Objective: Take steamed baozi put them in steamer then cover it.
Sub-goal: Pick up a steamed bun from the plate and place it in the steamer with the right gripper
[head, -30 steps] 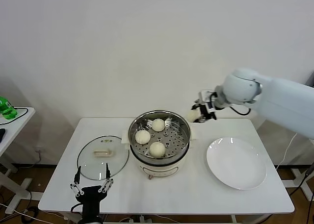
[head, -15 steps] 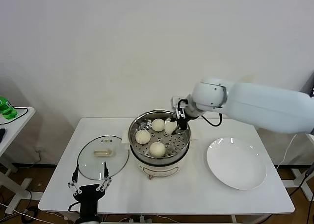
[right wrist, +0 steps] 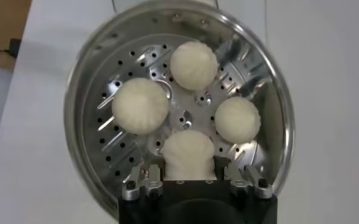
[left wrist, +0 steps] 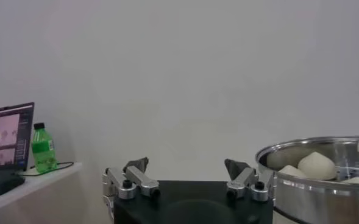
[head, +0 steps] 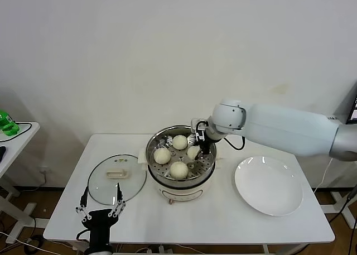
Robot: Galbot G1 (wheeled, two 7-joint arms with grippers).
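The steel steamer (head: 207,167) on its cream base stands mid-table. Three baozi lie on its perforated tray: one at the back (head: 179,142), one at the left (head: 162,155), one at the front (head: 179,169). My right gripper (head: 196,150) is inside the pot at its right side, shut on a fourth baozi (head: 193,152). In the right wrist view that baozi (right wrist: 188,155) sits between the fingers above the tray, with the other three (right wrist: 194,64) beyond it. The glass cover (head: 116,178) lies flat left of the steamer. My left gripper (head: 100,210) is open near the front left edge.
A white plate (head: 269,185) lies right of the steamer. A side table at far left holds a green bottle (head: 6,123); the bottle (left wrist: 42,148) also shows in the left wrist view beside a laptop (left wrist: 7,141).
My right gripper carried the baozi from right of the steamer leftwards over its rim and down into the pot. The left gripper stayed at the front left edge.
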